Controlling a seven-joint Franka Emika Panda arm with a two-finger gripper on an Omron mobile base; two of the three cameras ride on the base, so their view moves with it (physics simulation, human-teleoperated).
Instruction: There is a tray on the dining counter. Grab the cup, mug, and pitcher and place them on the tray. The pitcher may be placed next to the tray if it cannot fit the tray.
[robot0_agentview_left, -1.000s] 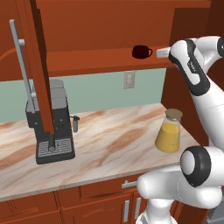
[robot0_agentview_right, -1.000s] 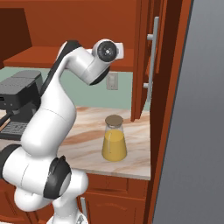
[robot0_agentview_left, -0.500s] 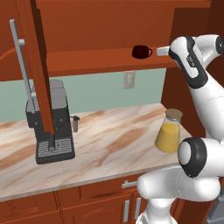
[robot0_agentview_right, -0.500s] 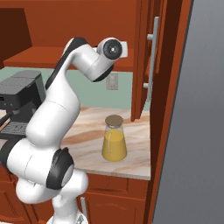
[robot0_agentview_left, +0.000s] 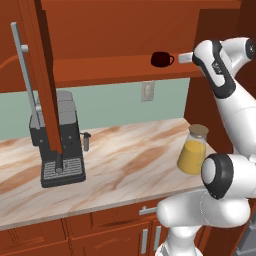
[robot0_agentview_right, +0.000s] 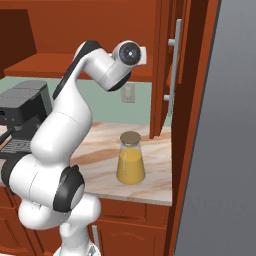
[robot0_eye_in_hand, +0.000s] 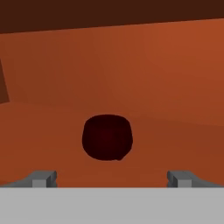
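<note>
My fingers (robot0_eye_in_hand: 112, 178) stood wide apart and held nothing; in the hand view their two tips (robot0_eye_in_hand: 43, 178) rose at the bottom, one on either side of the mug (robot0_eye_in_hand: 107, 137), which sat ahead of them and clear of both. The mug (robot0_agentview_left: 161, 59) was dark red and squat, standing upright on the reddish-brown shelf (robot0_agentview_left: 115, 70) above the marbled surface (robot0_agentview_left: 120, 170), with its handle turned to the right toward my raised hand. The pitcher (robot0_agentview_left: 192, 150) stood on that surface below, near its right end, upright, with orange liquid inside and its tan lid on; from the right base view the pitcher (robot0_agentview_right: 130, 158) was just left of the open cabinet door (robot0_agentview_right: 167, 75). A dark coffee machine (robot0_agentview_left: 56, 140) stood well apart at the far left.
</note>
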